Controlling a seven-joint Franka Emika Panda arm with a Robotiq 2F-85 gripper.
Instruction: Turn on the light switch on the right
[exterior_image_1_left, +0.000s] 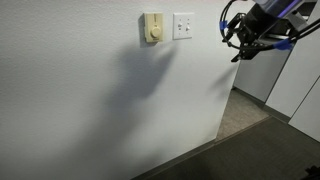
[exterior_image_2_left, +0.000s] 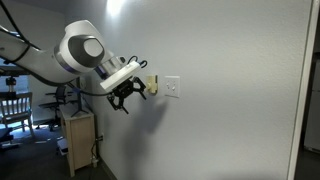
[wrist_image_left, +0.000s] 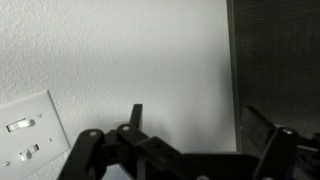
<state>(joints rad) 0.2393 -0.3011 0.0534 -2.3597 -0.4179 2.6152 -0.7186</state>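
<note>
The light switch (exterior_image_1_left: 183, 25) is a white square wall plate with two small toggles, high on the white wall. It also shows in an exterior view (exterior_image_2_left: 172, 87) and at the lower left of the wrist view (wrist_image_left: 27, 135). A cream-yellow box with a round knob (exterior_image_1_left: 152, 28) sits right beside it. My gripper (exterior_image_1_left: 236, 40) hangs in the air to one side of the plate, apart from it, near the wall's end. Its fingers (wrist_image_left: 195, 115) are spread open and hold nothing. In an exterior view the gripper (exterior_image_2_left: 128, 95) shows just left of the cream box.
The white wall (exterior_image_1_left: 110, 100) ends at a corner (exterior_image_1_left: 232, 80), with grey carpet (exterior_image_1_left: 245, 115) and pale panels behind it. A small wooden cabinet (exterior_image_2_left: 78, 140) stands by the wall below the arm, and a chair (exterior_image_2_left: 12, 108) stands further back.
</note>
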